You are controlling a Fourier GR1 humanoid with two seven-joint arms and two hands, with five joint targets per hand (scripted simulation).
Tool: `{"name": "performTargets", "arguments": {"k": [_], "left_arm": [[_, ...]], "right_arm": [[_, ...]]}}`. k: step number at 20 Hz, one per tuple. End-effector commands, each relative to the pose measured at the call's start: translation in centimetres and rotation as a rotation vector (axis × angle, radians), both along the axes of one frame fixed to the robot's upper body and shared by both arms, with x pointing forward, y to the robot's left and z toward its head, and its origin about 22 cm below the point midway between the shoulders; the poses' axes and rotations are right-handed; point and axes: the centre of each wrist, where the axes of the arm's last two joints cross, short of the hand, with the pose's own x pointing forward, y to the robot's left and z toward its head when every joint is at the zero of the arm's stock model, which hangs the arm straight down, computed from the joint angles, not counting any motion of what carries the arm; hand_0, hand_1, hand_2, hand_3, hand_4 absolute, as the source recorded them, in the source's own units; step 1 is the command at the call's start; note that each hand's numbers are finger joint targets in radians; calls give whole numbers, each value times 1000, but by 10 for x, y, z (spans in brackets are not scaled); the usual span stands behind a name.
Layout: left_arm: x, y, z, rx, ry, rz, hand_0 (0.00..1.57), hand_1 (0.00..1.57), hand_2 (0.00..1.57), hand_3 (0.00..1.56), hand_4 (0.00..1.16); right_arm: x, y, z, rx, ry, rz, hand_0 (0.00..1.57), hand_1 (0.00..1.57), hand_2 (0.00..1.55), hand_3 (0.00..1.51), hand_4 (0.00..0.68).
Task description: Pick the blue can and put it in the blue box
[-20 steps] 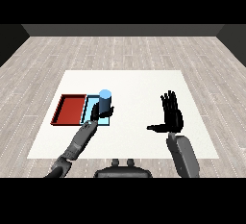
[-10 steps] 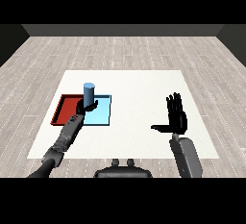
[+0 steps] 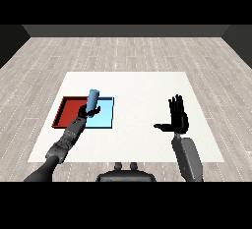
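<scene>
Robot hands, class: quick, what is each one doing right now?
Left robot hand: closed round the blue can.
Right robot hand: open, holding nothing.

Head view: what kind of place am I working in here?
Likely a bare test workspace: a white table on grey plank flooring, dark walls behind, holding just a red tray and a light blue tray.

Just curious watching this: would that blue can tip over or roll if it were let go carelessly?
Probably. The blue can is tall and narrow, so it looks tippy. Being round, it would likely roll on its side. The left hand curls round it over the light blue tray.
</scene>
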Motion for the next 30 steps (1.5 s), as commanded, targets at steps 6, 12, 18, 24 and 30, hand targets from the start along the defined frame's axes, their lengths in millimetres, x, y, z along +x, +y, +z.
{"name": "performTargets", "arguments": {"k": [6, 12, 18, 24, 30], "left_arm": [[-18, -32, -30, 38, 241, -16, 1500, 1500, 1398, 543, 854], [-36, -12, -45, 30, 313, -58, 861, 861, 878, 478, 651], [-27, -13, -36, 101, 204, 35, 0, 0, 0, 0, 0], [-8, -22, -13, 61, -239, 198, 0, 0, 0, 0, 0], [2, -43, 13, -104, -620, -75, 0, 0, 0, 0, 0]], "right_arm": [[8, -12, -13, 2, 24, -1, 0, 0, 0, 0, 0], [-10, -5, -23, 4, 8, -6, 0, 0, 0, 0, 0], [2, 9, -16, 72, -16, 16, 0, 0, 0, 0, 0], [-1, -7, -17, 51, -18, 29, 0, 0, 0, 0, 0], [-7, -4, -11, 58, -9, 37, 0, 0, 0, 0, 0]]}}
